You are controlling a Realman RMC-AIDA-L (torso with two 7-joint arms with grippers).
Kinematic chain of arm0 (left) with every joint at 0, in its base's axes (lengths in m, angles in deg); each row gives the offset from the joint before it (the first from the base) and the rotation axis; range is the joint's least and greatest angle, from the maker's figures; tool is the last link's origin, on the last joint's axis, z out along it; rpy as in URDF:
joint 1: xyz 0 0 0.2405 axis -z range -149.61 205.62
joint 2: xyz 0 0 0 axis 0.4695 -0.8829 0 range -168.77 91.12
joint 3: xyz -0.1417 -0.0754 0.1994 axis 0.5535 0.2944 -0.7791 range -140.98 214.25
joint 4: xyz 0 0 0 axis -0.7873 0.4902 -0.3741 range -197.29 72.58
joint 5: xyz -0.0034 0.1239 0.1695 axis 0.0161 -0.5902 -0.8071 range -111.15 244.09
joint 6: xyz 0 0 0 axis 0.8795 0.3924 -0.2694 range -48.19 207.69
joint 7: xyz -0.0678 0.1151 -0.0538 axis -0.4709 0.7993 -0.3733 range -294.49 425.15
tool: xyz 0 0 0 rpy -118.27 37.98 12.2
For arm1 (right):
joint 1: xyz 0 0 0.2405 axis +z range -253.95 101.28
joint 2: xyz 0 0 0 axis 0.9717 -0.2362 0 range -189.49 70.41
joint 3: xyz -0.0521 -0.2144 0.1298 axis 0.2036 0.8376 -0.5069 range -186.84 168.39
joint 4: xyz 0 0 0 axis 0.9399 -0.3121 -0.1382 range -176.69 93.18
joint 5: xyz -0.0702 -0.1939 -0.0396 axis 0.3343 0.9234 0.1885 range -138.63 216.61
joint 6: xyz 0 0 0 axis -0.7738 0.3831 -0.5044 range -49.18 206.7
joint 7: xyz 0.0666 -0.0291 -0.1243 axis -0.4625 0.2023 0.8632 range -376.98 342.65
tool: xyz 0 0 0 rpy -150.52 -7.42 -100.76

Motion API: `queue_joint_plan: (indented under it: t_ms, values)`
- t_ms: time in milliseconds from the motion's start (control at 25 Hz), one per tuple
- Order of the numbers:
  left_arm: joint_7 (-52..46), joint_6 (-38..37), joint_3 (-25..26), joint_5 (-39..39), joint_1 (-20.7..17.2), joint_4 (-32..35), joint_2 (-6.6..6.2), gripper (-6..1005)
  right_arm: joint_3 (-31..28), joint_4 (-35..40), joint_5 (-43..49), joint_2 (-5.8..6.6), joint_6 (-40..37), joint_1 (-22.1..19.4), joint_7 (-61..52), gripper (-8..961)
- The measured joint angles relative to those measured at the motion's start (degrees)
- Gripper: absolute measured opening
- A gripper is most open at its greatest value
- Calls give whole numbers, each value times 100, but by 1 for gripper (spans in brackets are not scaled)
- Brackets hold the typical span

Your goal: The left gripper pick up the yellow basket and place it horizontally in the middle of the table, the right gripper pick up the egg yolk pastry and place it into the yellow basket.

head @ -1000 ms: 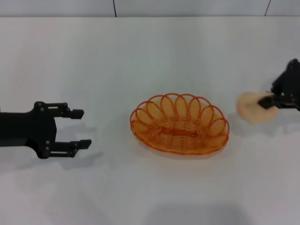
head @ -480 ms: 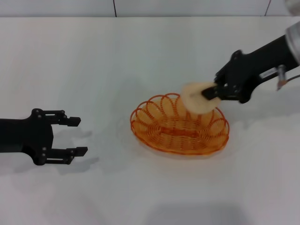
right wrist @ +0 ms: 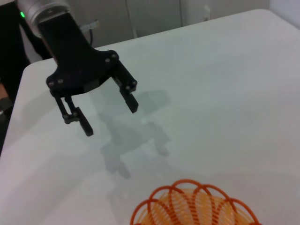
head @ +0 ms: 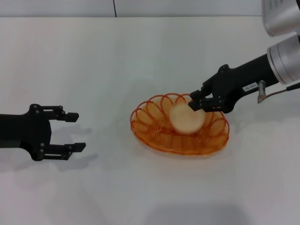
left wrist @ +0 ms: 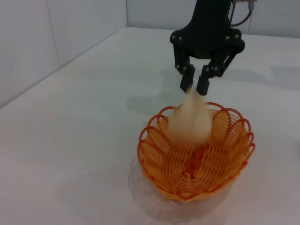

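Note:
The yellow basket (head: 180,125) lies lengthwise in the middle of the white table (head: 140,56). The egg yolk pastry (head: 186,118) is over the basket, blurred, just below my right gripper (head: 195,103). In the left wrist view the right gripper (left wrist: 196,86) hangs over the basket (left wrist: 197,159) with its fingers a little apart, and the pastry (left wrist: 190,123) hangs from the fingertips, its thin top between them. My left gripper (head: 75,131) is open and empty, to the left of the basket and well apart from it. It also shows in the right wrist view (right wrist: 110,118).
The table's far edge meets a grey wall (head: 140,7). The basket's rim (right wrist: 197,204) shows at the edge of the right wrist view. Bare tabletop surrounds the basket on all sides.
My right gripper carried the pastry from the table's right side to above the basket, and the pastry still hangs from the gripper. My left gripper drew back a little to the left.

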Motion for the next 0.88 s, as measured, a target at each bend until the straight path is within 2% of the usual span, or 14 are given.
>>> queue_joint_plan:
  t_ms: [40, 240, 480, 600, 880]
  values:
    - [-1, 0, 1, 0, -2, 18, 3, 731, 3, -22, -38, 1, 31, -35, 36, 51]
    - [-31, 0, -2, 0, 1, 57, 13, 731, 17, -34, -191, 14, 69, -166, 215, 243]
    - [-47, 1, 4, 37, 5, 60, 1, 731, -37, 7, -197, 36, 44, -321, 414, 518]
    - [-47, 1, 5, 39, 7, 60, 1, 731, -295, 25, -218, 51, -67, -500, 716, 656]
    - [-47, 1, 5, 64, 76, 44, 2, 731, -1119, -112, -230, 66, -539, -789, 1553, 727]
